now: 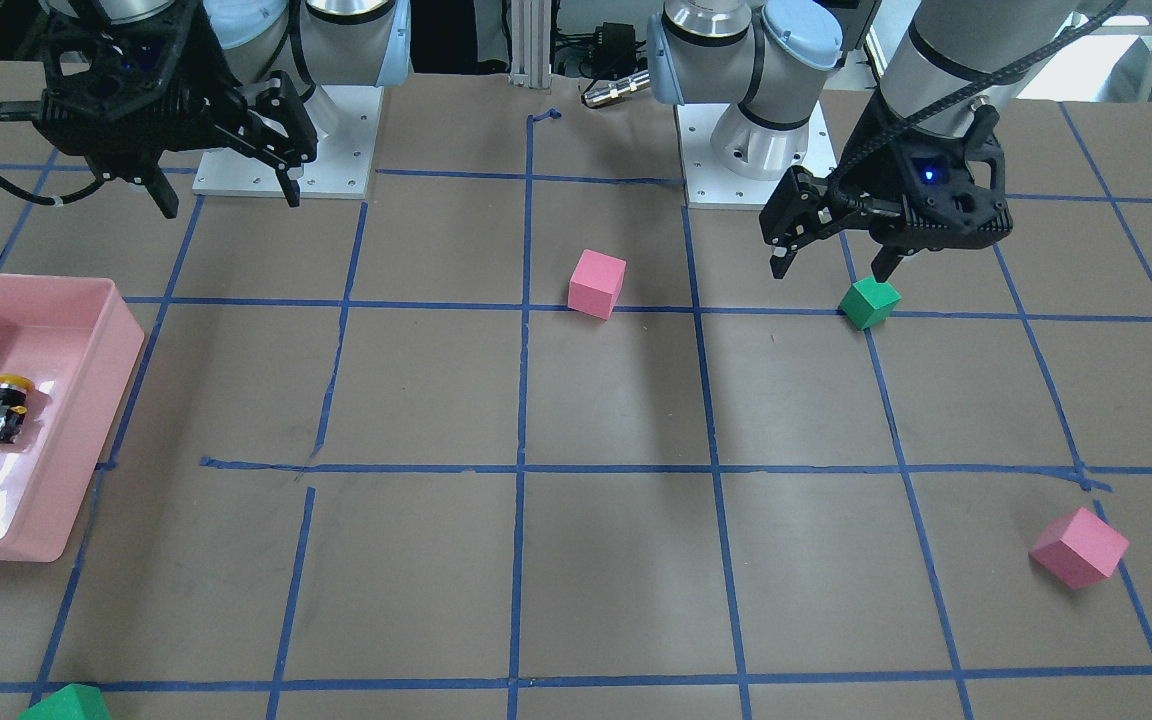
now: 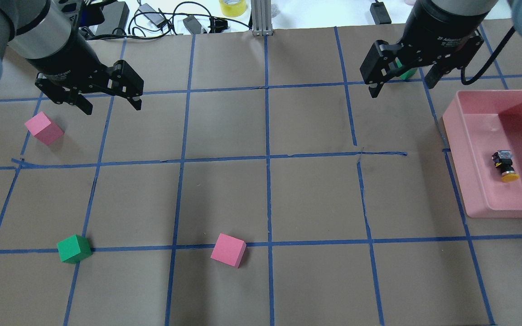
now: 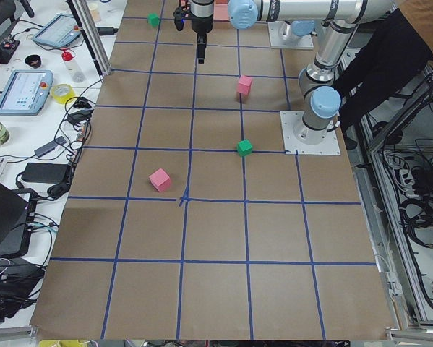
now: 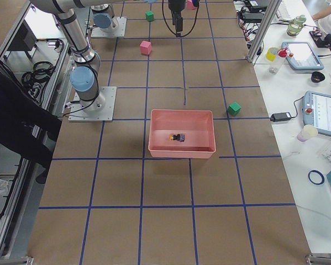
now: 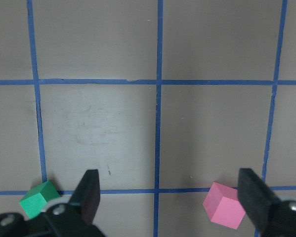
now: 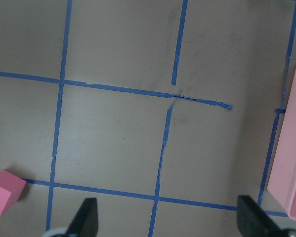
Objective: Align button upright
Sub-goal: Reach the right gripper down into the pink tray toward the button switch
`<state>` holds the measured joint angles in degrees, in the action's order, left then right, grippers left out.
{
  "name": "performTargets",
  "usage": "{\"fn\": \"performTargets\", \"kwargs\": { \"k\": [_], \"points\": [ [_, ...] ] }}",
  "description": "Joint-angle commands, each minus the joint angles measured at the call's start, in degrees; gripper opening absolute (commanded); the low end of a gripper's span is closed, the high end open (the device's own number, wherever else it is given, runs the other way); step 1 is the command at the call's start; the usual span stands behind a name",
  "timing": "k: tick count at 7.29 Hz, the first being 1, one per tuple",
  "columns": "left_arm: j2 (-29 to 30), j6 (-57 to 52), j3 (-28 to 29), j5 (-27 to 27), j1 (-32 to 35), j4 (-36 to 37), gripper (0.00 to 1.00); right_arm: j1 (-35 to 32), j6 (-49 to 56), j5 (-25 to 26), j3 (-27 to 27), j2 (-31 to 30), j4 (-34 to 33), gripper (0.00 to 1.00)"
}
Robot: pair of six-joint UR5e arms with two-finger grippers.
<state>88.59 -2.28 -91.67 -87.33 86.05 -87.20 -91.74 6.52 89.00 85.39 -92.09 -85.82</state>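
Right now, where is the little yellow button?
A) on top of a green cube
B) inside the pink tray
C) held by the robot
B: the button lies tipped on its side on the floor of the pink tray.

**Dull desk, shiny tray**
The desk [image 2: 315, 203] wears a matt brown, paper-like sheet gridded with blue tape [image 2: 268, 181]. The pink tray [image 2: 510, 212] looks like smooth, glossy plastic and catches highlights. The button [image 2: 505, 165] shows a smooth yellow cap, black body and glinting silvery base. The pink cube [image 2: 228, 250] and green cube [image 2: 74, 248] look matt. The left pincer [image 2: 112, 107] and right pincer [image 2: 401, 88] look like matt black plastic.
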Motion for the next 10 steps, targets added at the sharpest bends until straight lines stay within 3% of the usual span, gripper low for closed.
{"fn": "performTargets", "kwargs": {
  "k": [1, 3, 4, 5, 6, 7, 9, 10],
  "points": [
    [-0.17, -1.22, 0.35, -1.95, -0.18, 0.19, 1.00, 0.33, 0.94, -0.05, 0.21, 0.42, -0.14, 1.00],
    [-0.18, -3.08, 0.18, -2.15, -0.27, 0.19, 1.00, 6.71, 1.38, 0.12, 0.21, 2.25, -0.05, 1.00],
    [-0.18, -3.08, 0.09, -2.23, -0.18, 0.10, 1.00, 13.80, 4.69, 0.21, 0.47, 4.09, 0.38, 1.00],
    [-0.18, -3.08, 0.00, -2.32, -0.18, -0.07, 1.00, 21.09, 15.43, -0.31, 2.22, 5.94, -0.14, 1.00],
    [-0.18, -3.08, 0.00, -2.50, -0.18, -0.07, 1.00, 28.82, 18.41, 0.29, 5.80, 7.87, -3.45, 1.00],
    [-0.18, -3.16, -0.09, -2.50, -0.18, -0.07, 1.00, 35.69, 22.18, 1.95, 9.93, 10.41, -11.66, 1.00],
    [0.00, -3.16, -0.09, -2.50, -0.18, 0.01, 1.00, 39.26, 27.02, 1.97, 17.58, 14.37, -30.46, 1.00],
    [-0.09, -3.16, -0.09, -2.50, -0.18, 0.01, 1.00, 40.14, 27.31, 1.36, 19.79, 15.78, -32.81, 1.00]
  ]
}}
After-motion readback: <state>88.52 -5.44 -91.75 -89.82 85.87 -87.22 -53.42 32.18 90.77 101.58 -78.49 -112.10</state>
